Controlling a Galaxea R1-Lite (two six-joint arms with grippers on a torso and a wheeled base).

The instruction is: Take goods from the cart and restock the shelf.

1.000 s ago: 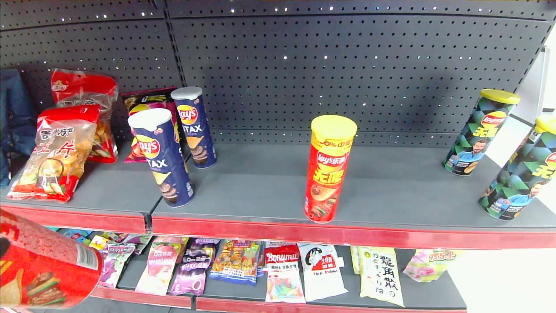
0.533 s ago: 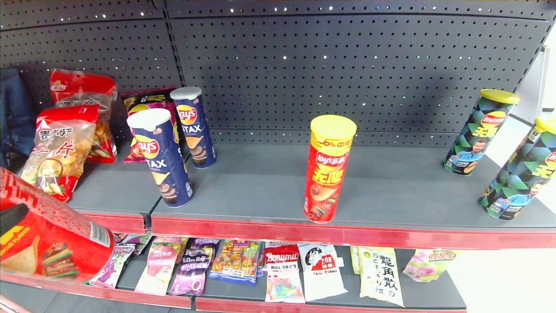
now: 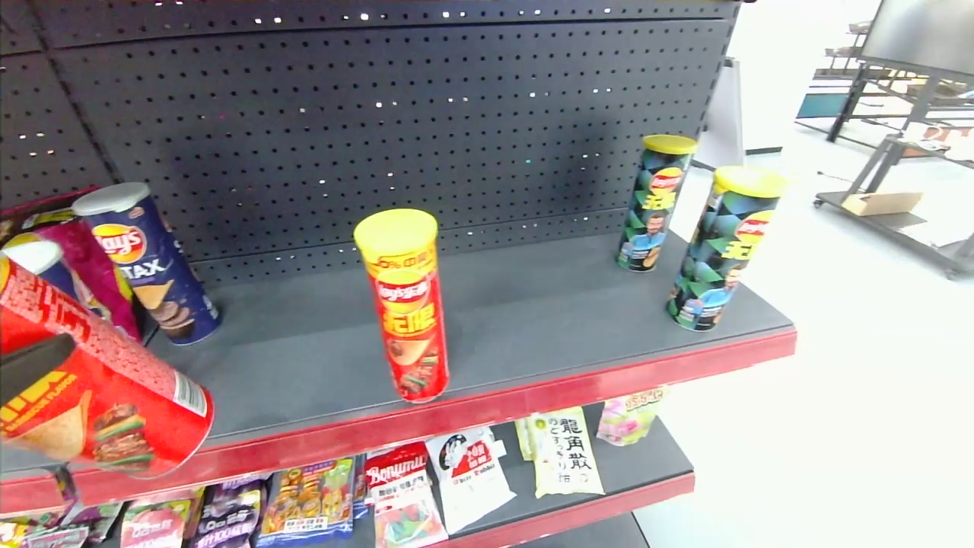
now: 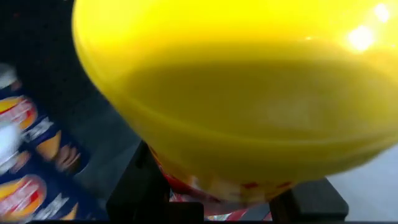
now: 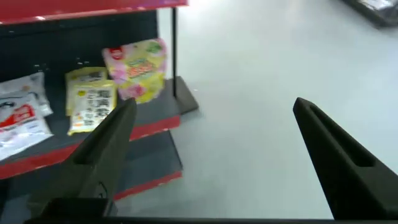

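Note:
A red chip can (image 3: 99, 396) with a yellow lid (image 4: 249, 93) lies tilted in my left gripper (image 4: 230, 196), which is shut on it. In the head view it hangs at the left, over the red front edge of the grey shelf (image 3: 533, 320). A dark finger (image 3: 34, 364) crosses the can's side. An identical red can (image 3: 407, 304) stands upright near the shelf's front, in the middle. My right gripper (image 5: 217, 162) is open with nothing in it, low beside the bottom shelf and above the floor.
Two blue cans (image 3: 148, 262) stand at the shelf's left, and two green-black cans (image 3: 654, 202) (image 3: 723, 247) at its right end. Snack bags (image 3: 472, 472) lie on the lower shelf. Bare shelf floor lies behind and beside the middle can. A metal rack (image 3: 898, 205) stands far right.
The head camera has turned to the right, shifting the whole shelf left. The held red can has moved sideways or forward at about the same height.

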